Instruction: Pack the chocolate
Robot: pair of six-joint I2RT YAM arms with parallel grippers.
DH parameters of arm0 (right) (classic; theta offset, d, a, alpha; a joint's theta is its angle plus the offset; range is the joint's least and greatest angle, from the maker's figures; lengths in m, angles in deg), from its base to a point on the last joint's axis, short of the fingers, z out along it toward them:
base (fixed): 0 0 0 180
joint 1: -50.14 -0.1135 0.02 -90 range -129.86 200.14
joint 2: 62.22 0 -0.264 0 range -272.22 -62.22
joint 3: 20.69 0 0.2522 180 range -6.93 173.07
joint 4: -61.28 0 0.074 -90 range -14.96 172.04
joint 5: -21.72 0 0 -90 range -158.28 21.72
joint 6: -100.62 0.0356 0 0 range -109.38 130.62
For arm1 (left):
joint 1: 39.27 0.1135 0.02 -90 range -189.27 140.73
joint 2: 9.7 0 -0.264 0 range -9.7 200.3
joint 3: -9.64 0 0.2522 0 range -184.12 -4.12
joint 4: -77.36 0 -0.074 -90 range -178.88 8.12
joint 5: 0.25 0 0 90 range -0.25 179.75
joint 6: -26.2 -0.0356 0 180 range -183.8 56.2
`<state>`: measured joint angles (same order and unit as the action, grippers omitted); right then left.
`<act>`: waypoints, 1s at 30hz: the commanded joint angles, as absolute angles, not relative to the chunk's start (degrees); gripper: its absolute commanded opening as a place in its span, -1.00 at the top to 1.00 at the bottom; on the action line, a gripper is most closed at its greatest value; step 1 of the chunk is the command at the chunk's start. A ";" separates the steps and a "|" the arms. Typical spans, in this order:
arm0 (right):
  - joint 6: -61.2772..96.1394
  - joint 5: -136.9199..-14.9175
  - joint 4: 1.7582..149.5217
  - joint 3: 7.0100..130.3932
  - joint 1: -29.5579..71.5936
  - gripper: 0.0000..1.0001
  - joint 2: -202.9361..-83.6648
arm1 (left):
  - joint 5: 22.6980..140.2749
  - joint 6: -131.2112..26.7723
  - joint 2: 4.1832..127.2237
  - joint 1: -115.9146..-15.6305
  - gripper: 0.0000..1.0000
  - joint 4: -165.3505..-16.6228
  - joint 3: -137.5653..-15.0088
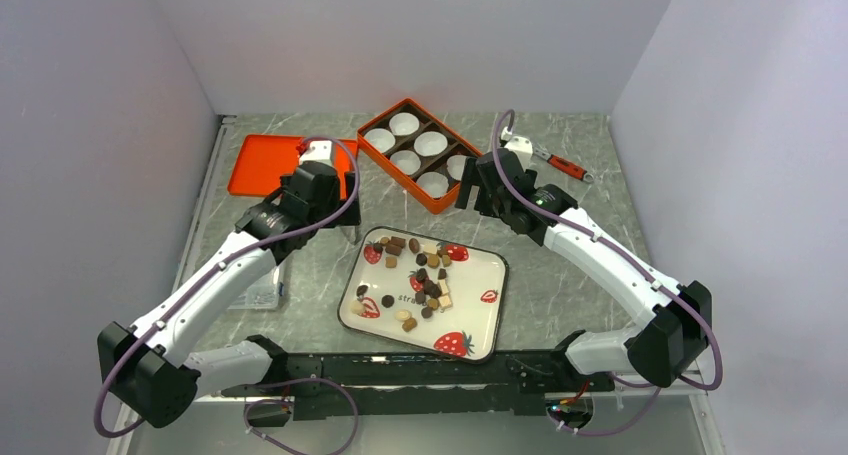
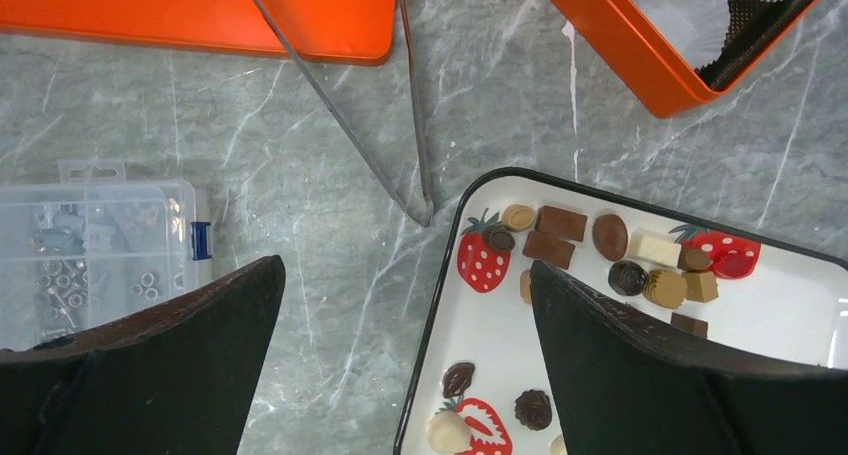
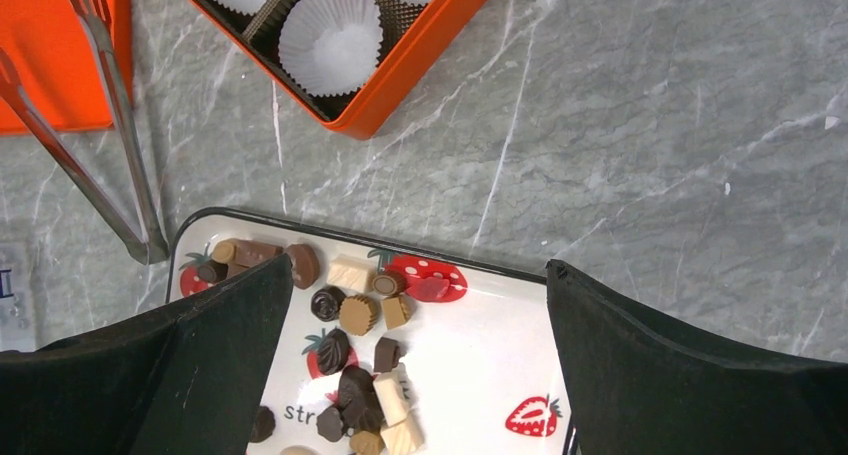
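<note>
The chocolate [image 1: 420, 275], many small dark, light brown and cream pieces, lies scattered on a white strawberry-print tray [image 1: 495, 305]. An orange box [image 1: 400, 180] holding white paper cups [image 1: 405, 162] stands beyond the tray. My left gripper [image 1: 335, 197] is open and empty, hovering over the tray's far left corner; its view shows chocolate [image 2: 560, 237] and the tray rim [image 2: 440, 305]. My right gripper [image 1: 478, 187] is open and empty above the tray's far edge, next to the box; its view shows chocolate [image 3: 372, 375], the tray [image 3: 480, 325] and the box [image 3: 400, 85].
An orange lid [image 1: 262, 165] lies at the far left. Metal tongs [image 2: 420, 145] rest from the lid to the tray's corner. A clear parts box [image 2: 90, 245] sits left of the tray. A red-handled tool [image 1: 560, 163] lies at the far right.
</note>
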<state>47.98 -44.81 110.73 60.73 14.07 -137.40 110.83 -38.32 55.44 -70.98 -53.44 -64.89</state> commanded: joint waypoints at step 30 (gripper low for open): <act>43.59 -47.88 106.95 57.78 14.81 -1.00 -131.19 | 111.90 -24.55 84.31 -65.23 -0.98 -67.72 -65.48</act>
<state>44.59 -47.79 109.06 58.65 14.51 -133.09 114.92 -25.41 82.13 -66.26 -64.13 -64.59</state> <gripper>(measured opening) 0.994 0.992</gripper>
